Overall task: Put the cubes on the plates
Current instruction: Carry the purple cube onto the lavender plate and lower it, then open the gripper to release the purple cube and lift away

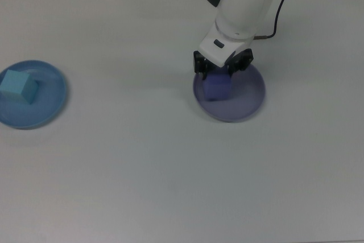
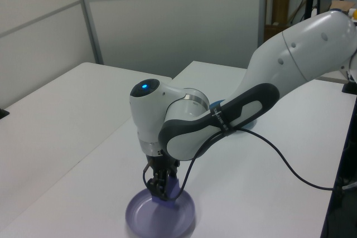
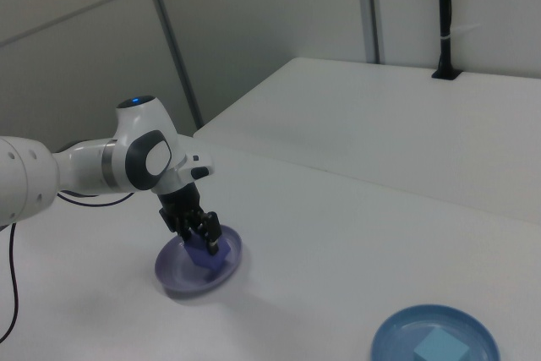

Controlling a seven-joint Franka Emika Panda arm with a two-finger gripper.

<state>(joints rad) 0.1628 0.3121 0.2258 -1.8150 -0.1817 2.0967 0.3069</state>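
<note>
My gripper (image 1: 219, 75) is releasing the indigo cube (image 1: 218, 89) low over the lavender plate (image 1: 250, 98); cyan cube (image 1: 18, 85) sits on blue plate (image 1: 50, 105), well apart.

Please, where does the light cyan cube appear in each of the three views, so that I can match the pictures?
Top view: the light cyan cube lies on the blue plate at the far left edge.
Left view: not visible; the arm covers that area.
Right view: the cube lies on the blue plate at the bottom right.
Shared landmark: the lavender plate under the gripper.
</note>
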